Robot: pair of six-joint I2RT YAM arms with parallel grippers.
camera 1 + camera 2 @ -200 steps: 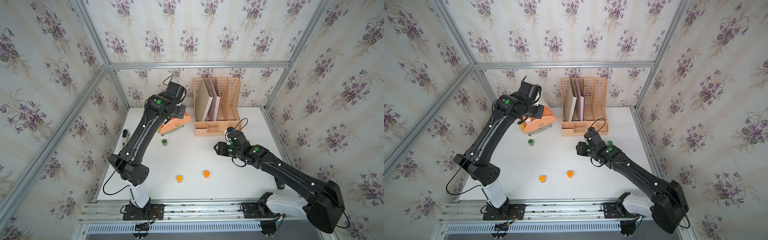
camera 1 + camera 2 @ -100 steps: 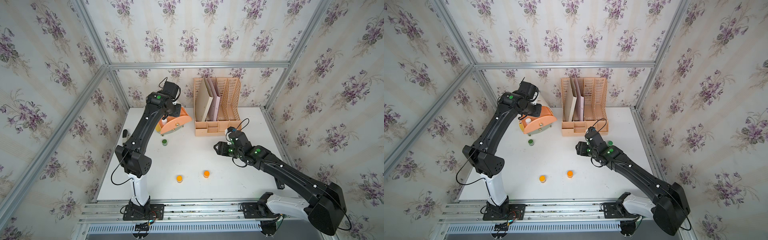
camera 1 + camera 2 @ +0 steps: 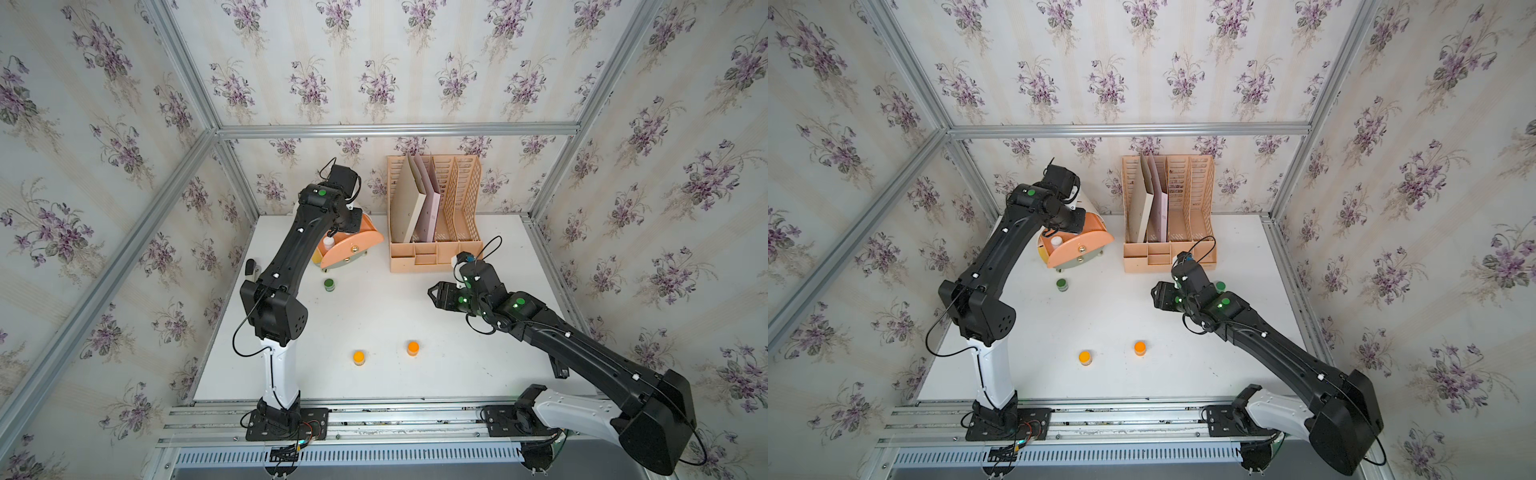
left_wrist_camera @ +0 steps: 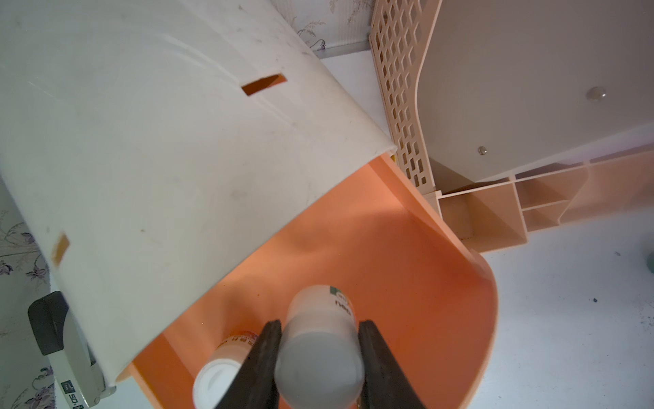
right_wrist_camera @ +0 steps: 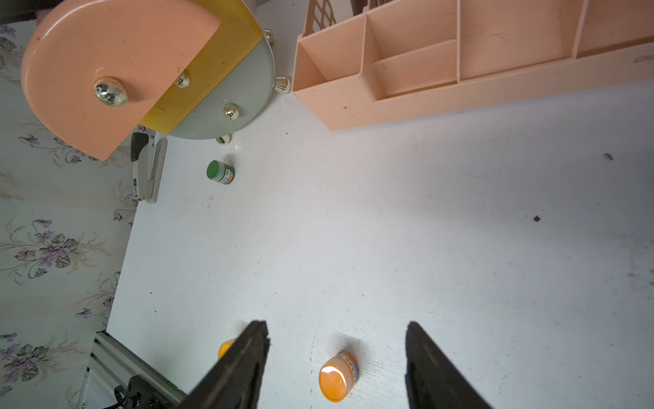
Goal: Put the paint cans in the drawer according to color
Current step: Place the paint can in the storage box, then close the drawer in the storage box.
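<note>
White jar (image 4: pixel 320 357) | lid toward wrist, axis along left jaws pinching it | right jaws spread

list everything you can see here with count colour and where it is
drawer chest: one, white, back left
orange paint cans: two, orange, table front
green paint cans: apparently two, dark green, one before drawer chest, one half hidden by right arm
white paint cans: two, white, one in open peach drawer, one gripped over it
file rack: one, peach, back middle
stapler: one, black-grey, left edge
left hand: shut on white can
right hand: open, empty
</note>
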